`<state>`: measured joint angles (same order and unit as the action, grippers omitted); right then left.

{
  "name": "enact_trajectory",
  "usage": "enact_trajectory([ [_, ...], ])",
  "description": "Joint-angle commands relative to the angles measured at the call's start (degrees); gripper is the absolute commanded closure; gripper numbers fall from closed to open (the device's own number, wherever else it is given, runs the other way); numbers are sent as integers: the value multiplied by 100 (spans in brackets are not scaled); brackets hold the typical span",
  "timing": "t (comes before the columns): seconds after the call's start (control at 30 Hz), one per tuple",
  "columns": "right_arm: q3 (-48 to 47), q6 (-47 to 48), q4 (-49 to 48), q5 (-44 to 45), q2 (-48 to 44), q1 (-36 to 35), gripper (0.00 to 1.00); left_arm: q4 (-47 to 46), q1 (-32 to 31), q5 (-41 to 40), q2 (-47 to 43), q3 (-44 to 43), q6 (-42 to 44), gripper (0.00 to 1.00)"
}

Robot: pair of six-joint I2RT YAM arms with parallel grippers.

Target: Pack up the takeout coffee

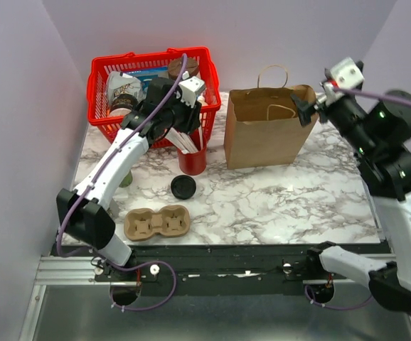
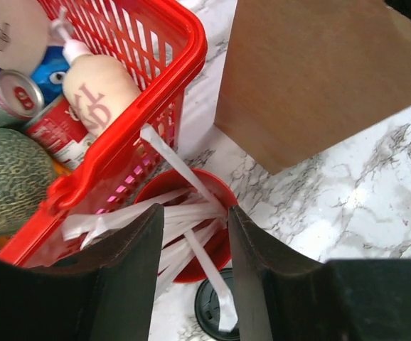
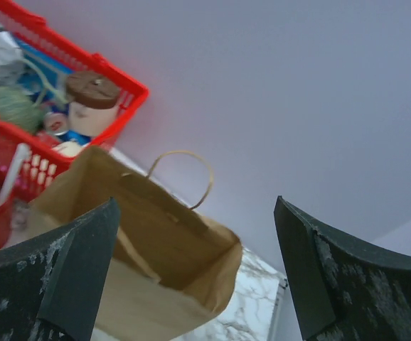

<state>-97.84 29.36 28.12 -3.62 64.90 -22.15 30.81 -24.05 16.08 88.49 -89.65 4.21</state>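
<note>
The takeout coffee is not plainly in view; a bit of green peeks out behind my left arm and I cannot tell what it is. A loose black lid lies on the marble. My left gripper hangs over a red cup of white wrapped straws. Its jaws stand part open, with one straw passing through the gap. My right gripper is wide open and bare, up beside the top right corner of the brown paper bag.
A red basket of groceries, with cans, a bottle and a melon, stands at the back left, touching the red cup. A cardboard cup carrier lies near the front left edge. The bag stands upright with its mouth open.
</note>
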Motion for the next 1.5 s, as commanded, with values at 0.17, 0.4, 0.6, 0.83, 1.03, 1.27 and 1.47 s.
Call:
enact_trajectory([
  [0.17, 881, -195, -8, -447, -689, 0, 0, -268, 32, 98, 933, -527, -596, 51],
  [0.4, 1083, -168, -8, -429, -769, 9, 0, -339, 32, -105, 1486, -896, -597, 50],
  [0.6, 1118, -63, -87, -385, -707, 9, 0, -304, 32, -412, 1856, -1142, -588, 54],
  [0.83, 1188, -10, -184, -359, -672, 9, 0, -207, 32, -290, 1988, -1222, -562, 67],
  [1.03, 1215, 69, -245, -219, -637, 0, 0, -110, 32, -175, 1874, -1292, -456, 90],
  [1.27, 847, 122, -290, 712, -277, 9, 0, 355, 76, 297, 1015, -1424, 256, 100],
  [1.47, 520, 184, 80, 1117, 84, 27, 0, 594, 59, 1274, 442, -2424, 248, 100],
])
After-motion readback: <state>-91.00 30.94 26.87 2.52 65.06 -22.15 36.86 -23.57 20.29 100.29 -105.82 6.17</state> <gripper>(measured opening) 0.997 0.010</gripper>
